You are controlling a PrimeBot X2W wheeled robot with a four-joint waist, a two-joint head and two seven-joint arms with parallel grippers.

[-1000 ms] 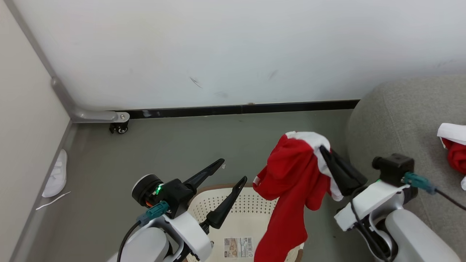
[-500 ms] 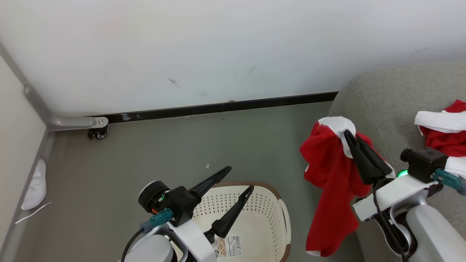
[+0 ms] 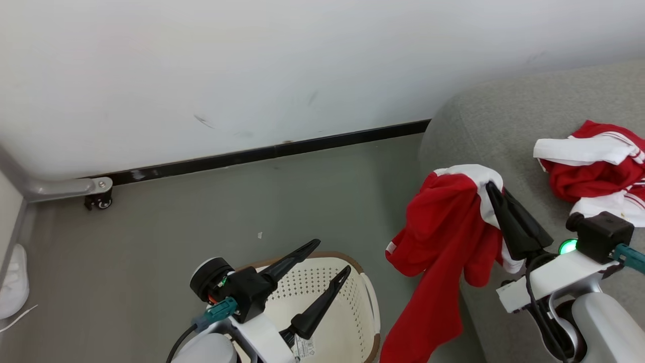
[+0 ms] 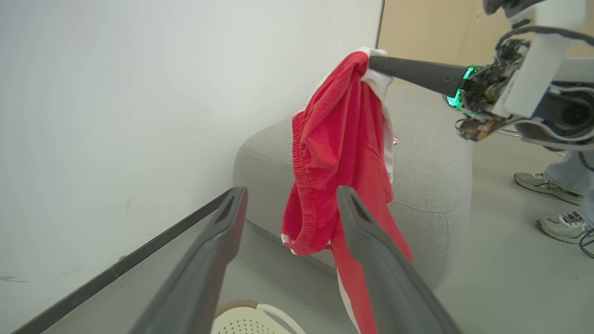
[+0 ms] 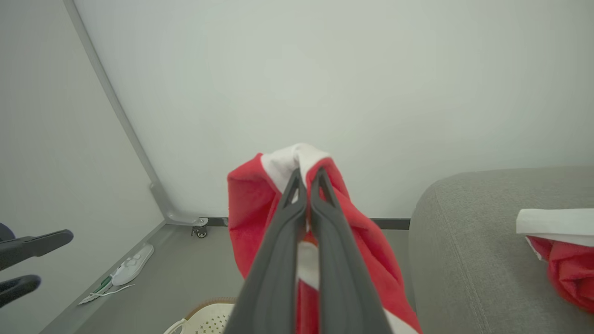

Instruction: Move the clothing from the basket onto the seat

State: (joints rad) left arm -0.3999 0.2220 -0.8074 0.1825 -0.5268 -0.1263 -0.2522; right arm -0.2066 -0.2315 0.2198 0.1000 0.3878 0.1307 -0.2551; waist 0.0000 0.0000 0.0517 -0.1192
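Grey floor (image 3: 201, 212) across the left and middle of the head frame. Carries the basket (image 3: 371, 302) at bottom centre, a white slipper (image 3: 15, 282) at the lower left edge, a small black caster (image 3: 98, 201) at middle left, and a pale scrap (image 3: 260, 235) just above the basket. Bears also the seat (image 3: 504, 116) at right; on that, crumpled red-and-white clothing (image 3: 589, 166) at the right edge.

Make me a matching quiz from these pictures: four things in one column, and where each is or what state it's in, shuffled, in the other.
Column one
1. left gripper
2. right gripper
3. basket
4. loose garment

Column two
A. lying on the sofa
B. standing on the floor
C. open, holding nothing
D. shut on the hanging garment

Pairs: 1-C, 2-D, 3-B, 4-A
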